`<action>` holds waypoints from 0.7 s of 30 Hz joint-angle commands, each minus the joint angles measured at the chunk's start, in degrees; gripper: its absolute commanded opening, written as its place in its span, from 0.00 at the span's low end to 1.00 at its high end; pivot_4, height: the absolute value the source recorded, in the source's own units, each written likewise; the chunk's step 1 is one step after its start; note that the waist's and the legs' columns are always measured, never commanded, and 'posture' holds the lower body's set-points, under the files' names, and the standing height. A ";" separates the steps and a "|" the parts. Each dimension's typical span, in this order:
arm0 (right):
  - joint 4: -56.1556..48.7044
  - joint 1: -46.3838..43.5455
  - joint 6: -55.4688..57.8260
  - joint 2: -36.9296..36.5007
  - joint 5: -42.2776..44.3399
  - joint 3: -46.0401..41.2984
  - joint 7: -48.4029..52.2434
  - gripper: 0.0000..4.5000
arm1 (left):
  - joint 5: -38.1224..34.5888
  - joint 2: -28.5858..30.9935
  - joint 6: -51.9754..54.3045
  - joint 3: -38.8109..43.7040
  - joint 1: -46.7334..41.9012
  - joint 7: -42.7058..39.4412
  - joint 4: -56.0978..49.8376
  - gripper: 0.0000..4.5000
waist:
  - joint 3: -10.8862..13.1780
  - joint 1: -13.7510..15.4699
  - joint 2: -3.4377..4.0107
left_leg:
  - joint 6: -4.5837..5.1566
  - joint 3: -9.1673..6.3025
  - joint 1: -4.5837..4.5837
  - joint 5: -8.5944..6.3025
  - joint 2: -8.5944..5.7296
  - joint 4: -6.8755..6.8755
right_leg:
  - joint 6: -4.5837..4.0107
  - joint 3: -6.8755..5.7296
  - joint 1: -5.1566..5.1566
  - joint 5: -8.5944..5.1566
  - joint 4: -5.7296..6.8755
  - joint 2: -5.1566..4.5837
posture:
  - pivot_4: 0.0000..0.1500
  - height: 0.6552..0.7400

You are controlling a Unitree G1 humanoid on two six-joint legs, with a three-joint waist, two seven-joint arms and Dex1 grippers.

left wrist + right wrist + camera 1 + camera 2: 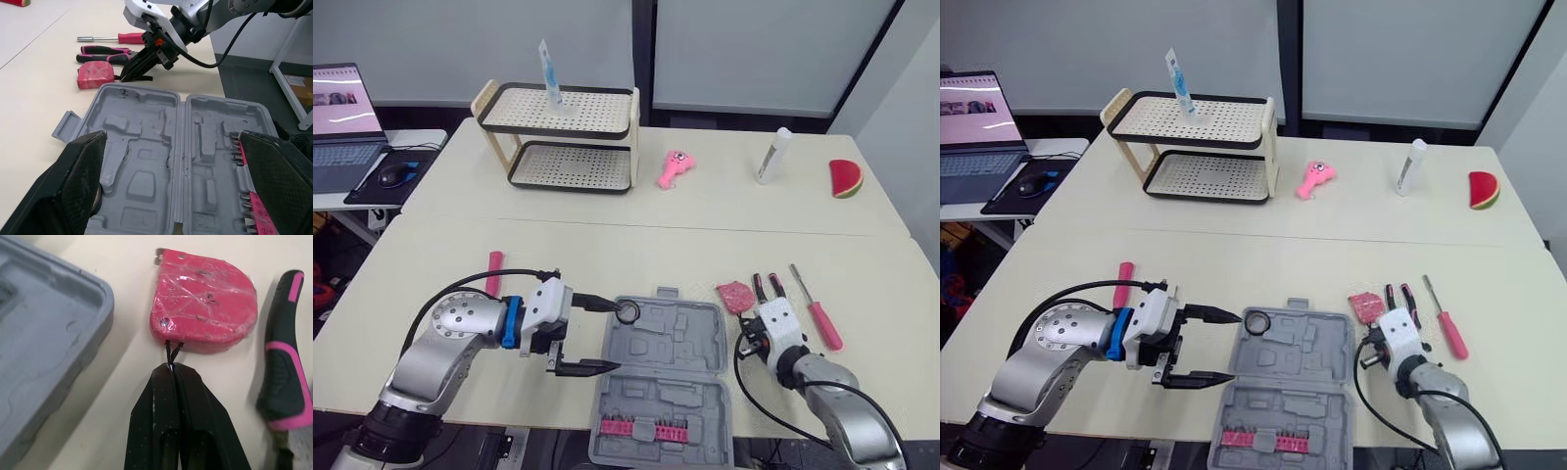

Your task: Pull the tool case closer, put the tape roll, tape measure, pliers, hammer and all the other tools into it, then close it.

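The grey tool case (680, 387) lies open near the table's front edge, with a row of pink bits (641, 427) in its near half. A small black tape roll (627, 312) rests in the case's far left corner. My left gripper (605, 336) stands open at the case's left edge, its upper finger close to the roll. The pink tape measure (205, 308) lies just right of the case. My right gripper (171, 368) is shut on its thin black cord. Pink-handled pliers (766, 287) and a red screwdriver (820, 315) lie to the right of it.
A pink-red stick-like tool (494, 271) lies just beyond my left arm. At the back stand a two-tier rack (563, 137), a pink toy (674, 168), a white bottle (773, 155) and a watermelon slice (846, 178). A laptop (342, 117) sits on a side table at far left.
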 commanded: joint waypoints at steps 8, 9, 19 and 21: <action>-15.16 15.23 3.42 -2.95 3.49 -3.88 2.50 0.00 | 0.35 0.32 -0.31 -3.39 -0.99 -1.62 -3.40 1.00 | -0.02 -0.07 0.04 | 0.01 -0.02 0.10 0.01 0.01 0.02 | 0.00 0.01 0.06 -0.01 0.09 0.03 | 1.00 0.94; -16.16 17.10 3.58 -2.96 3.65 -4.53 2.50 0.00 | 0.24 0.29 -0.15 -3.83 -1.18 -1.90 -3.52 1.00 | -0.04 -0.07 0.06 | 0.01 -0.01 0.09 0.01 0.01 0.04 | 0.00 0.01 0.06 -0.01 0.09 0.03 | 1.00 0.94; -22.89 32.64 2.83 -3.07 4.59 -6.69 3.38 0.00 | 1.05 0.59 -0.95 -7.22 -2.02 -5.29 -4.23 1.00 | -0.14 -0.06 0.17 | 0.01 -0.02 0.14 0.00 0.02 0.04 | -0.01 0.01 0.14 -0.03 0.05 0.03 | 1.00 0.94; -24.01 33.99 3.20 -3.08 4.67 -5.79 3.50 0.00 | 0.83 0.39 -0.56 -7.68 -2.42 -5.39 -4.42 1.00 | -0.15 -0.07 0.16 | 0.01 -0.02 0.15 0.00 0.02 0.04 | -0.01 0.01 0.14 -0.03 0.05 0.04 | 1.00 0.94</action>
